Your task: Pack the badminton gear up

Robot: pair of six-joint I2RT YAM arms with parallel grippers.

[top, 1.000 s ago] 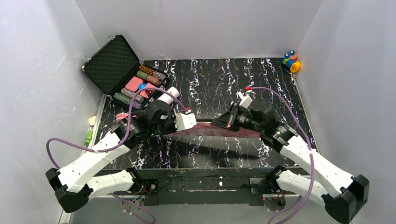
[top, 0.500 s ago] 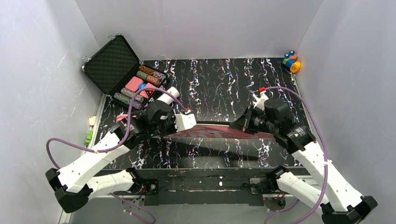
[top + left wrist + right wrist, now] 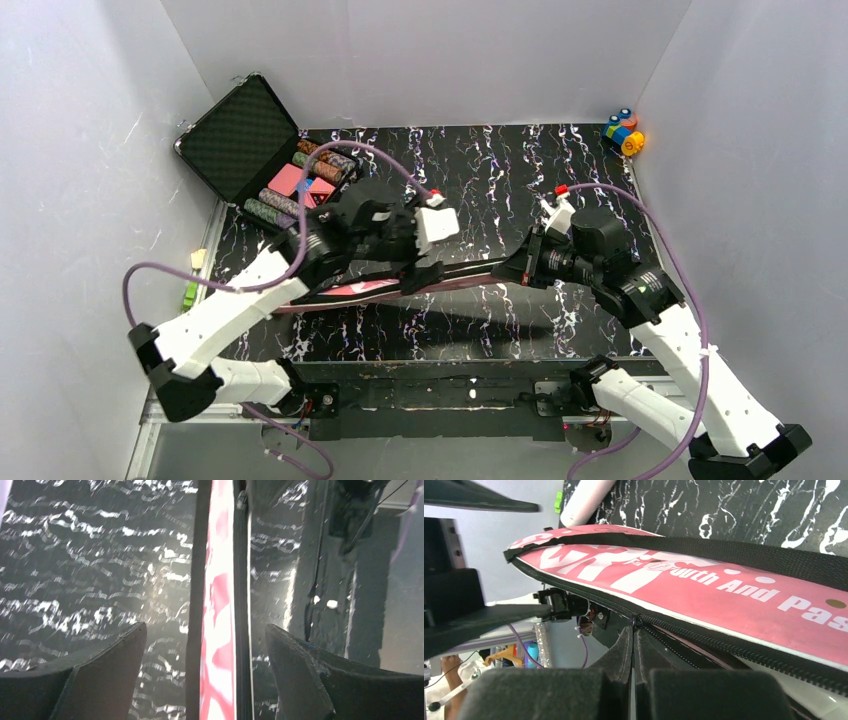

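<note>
Over the glossy black, white-veined table (image 3: pixel 480 170) stretches a pink bag (image 3: pixel 704 585) edged with black webbing; right gripper (image 3: pixel 634 630) pinches its zipper (image 3: pixel 704 641), left gripper (image 3: pixel 205 626) straddles it, released; pale walls (image 3: pixel 450 60) surround.

The pink racket-shaped fabric bag (image 3: pixel 355 289), printed with white lettering and edged with a black webbing strap and a black zipper, stretches left to right across the near half of the table. It stands on edge, with its right end the higher of its 2 ends. The long white cardboard tube (image 3: pixel 585 501) lies on the table just beyond the bag's left end.
</note>
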